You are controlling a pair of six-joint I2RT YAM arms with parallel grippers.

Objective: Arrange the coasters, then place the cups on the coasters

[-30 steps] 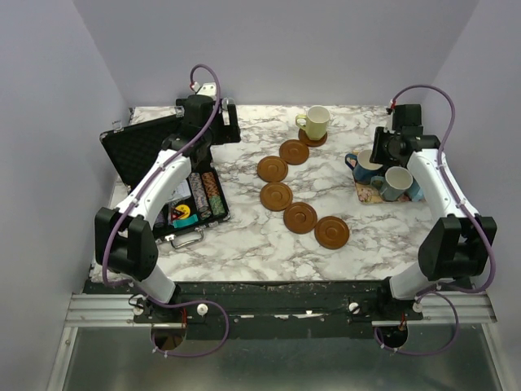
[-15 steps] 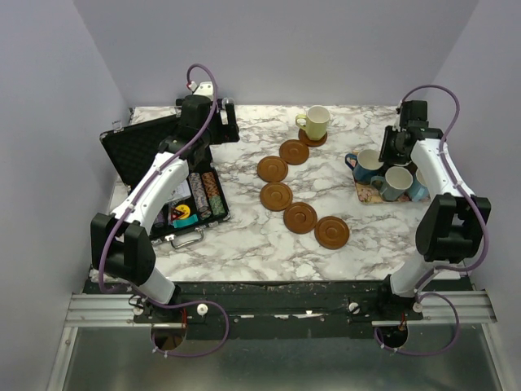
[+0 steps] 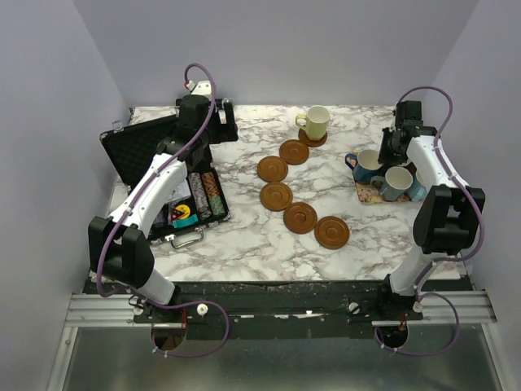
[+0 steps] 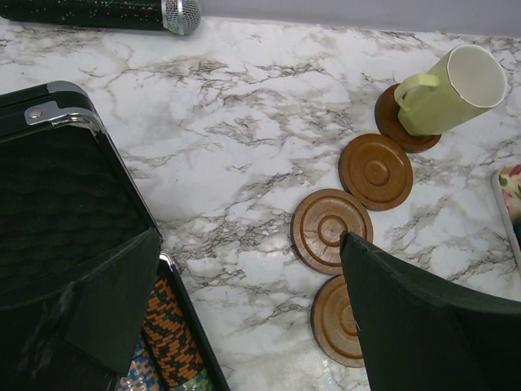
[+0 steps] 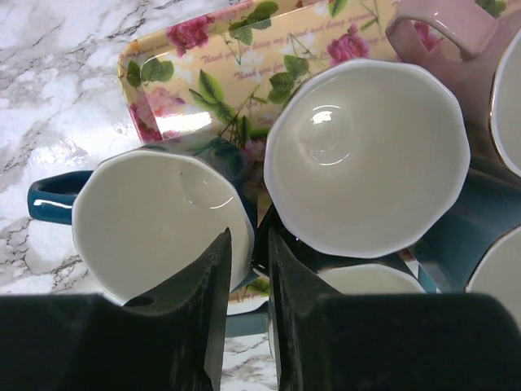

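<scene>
Reddish-brown wooden coasters (image 3: 276,195), six of them, laid in a loose bent line over the middle of the marble table (image 3: 244,236), running from far centre toward near right, neighbours touching or just apart. Farthest one under the pale yellow-green mug (image 3: 316,122), upright, handle to the left; remaining five uncovered.

Floral tray (image 3: 365,194) at the right side of the table, crowded with the rest of the cups, all upright and packed against each other: dark blue mug (image 3: 363,165) at the tray's far left corner with its handle pointing left, grey mug (image 3: 396,182) just to its near right, pink mug (image 5: 456,41) at the edge of the right wrist view.

Right gripper (image 5: 248,236) low over the dark blue mug, jaws close together with only a narrow slit between, one finger over the cream inside, the other outside, the mug's wall in the slit. Cannot tell whether the pads press on that wall or merely flank it.

Left gripper (image 4: 251,238) at the far left, hovering above bare marble between the open black case (image 3: 146,151) and the line of coasters, jaws spread wide, holding nothing. Poker chips (image 3: 207,194) in rows in the case's near half. Microphone (image 4: 98,12) lying along the table's far edge.
</scene>
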